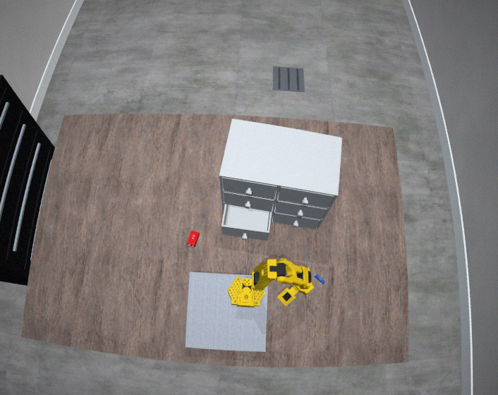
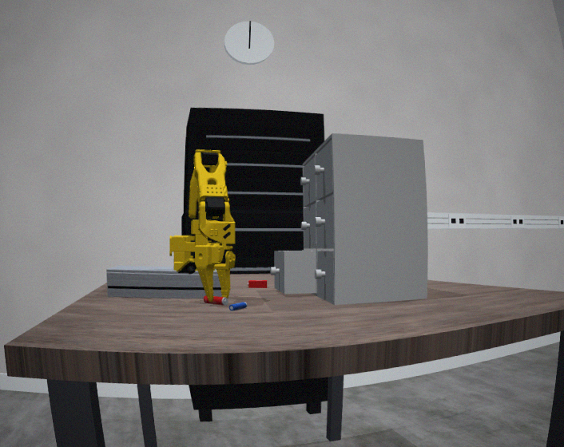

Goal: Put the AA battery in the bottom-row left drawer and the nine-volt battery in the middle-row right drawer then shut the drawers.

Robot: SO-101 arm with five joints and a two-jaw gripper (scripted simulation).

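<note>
A red cylindrical cell (image 2: 215, 300) and a blue cylindrical cell (image 2: 237, 305) lie side by side on the table in front of the chest (image 2: 369, 219). In the overhead view only the blue cell (image 1: 319, 278) shows; my arm (image 1: 289, 275) hides the red one. My gripper (image 2: 217, 294) points straight down, partly open, with its fingertips at table level on either side of the red cell. It grips nothing. The red nine-volt battery (image 1: 192, 238) lies apart, left of the chest. The chest's bottom left drawer (image 1: 245, 221) is pulled out and looks empty. The other drawers are shut.
My base stands on a grey mat (image 1: 226, 312) near the table's front. A black cabinet (image 1: 9, 178) stands off the table's left side. The chest (image 1: 281, 157) sits behind my arm.
</note>
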